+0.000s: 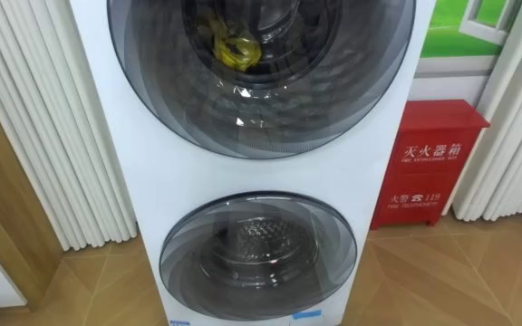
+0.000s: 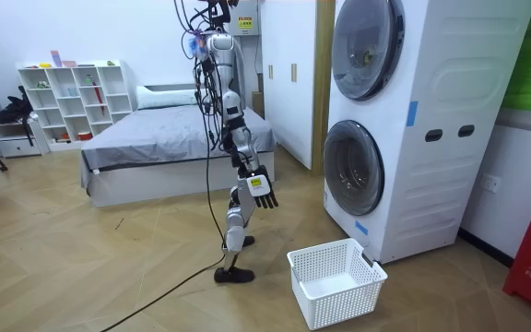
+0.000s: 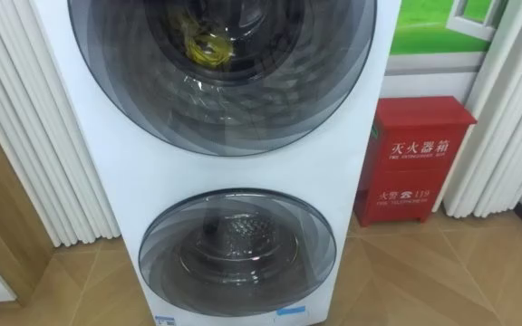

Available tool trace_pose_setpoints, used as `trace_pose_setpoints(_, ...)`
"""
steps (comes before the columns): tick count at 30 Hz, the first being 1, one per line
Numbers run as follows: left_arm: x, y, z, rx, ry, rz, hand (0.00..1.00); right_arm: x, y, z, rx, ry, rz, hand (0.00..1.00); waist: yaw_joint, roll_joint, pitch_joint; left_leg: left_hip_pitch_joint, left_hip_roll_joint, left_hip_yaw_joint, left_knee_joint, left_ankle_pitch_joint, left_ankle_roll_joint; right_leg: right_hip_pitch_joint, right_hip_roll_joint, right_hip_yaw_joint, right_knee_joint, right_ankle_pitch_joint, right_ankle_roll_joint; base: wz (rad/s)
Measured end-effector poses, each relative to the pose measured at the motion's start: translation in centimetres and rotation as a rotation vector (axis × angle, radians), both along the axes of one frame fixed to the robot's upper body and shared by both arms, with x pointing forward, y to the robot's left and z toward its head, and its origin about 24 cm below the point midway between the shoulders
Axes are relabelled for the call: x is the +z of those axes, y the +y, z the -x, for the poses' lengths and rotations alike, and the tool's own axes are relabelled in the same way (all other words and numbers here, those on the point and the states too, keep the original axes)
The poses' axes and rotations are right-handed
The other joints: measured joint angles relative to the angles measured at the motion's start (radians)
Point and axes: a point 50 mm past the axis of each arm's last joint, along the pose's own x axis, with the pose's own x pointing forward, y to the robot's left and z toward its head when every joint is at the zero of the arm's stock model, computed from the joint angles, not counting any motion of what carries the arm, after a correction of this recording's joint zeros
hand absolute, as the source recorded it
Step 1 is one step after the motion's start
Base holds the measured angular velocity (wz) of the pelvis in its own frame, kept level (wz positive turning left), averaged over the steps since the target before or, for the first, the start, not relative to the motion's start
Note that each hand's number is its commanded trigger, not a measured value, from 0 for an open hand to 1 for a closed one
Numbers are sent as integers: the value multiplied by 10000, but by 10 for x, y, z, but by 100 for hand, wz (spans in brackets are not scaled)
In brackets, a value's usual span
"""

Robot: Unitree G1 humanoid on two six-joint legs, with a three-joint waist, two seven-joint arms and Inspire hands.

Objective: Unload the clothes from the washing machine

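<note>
- Wood floor (image 2: 90, 267) lies wide open on the robot's side away from the washer (image 2: 450, 138); bed (image 2: 155, 148) & white shelf (image 2: 70, 97) sit well beyond that.
- Washer has two stacked drums, white front; upper door (image 1: 333, 100) & lower door (image 1: 256, 249) both closed.
- Yellow garment (image 1: 236, 47) inside upper drum, behind the glass.
- White basket (image 2: 337, 297) on floor near washer's base, not touching it.
- Red cabinet (image 1: 431, 163) just right of washer; white ribbed panels (image 1: 53, 136) to its left.
- Robot stands facing washer, a little back from it; right hand (image 2: 262, 188) hangs low, fingers straight, holding nothing.
</note>
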Motion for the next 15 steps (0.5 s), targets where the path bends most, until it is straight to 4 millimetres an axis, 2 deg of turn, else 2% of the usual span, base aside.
trace_pose_setpoints(10, 1, 2, -7, -120, -306, -110, 0, 0, 1, -3, 371, -63, -103, 0, 7, -17, 6, -14, 1, -33, -7, 0, 0, 13, -2, -89, -4, 0, 0, 0)
trace_pose_setpoints(15, 1, 2, -11, -162, -450, -90, 0, -1, 2, 0, -159, 8, -245, 0, 5, -37, 21, 0, -9, -51, -15, 1, 1, 35, -5, -77, -5, 0, 0, 0)
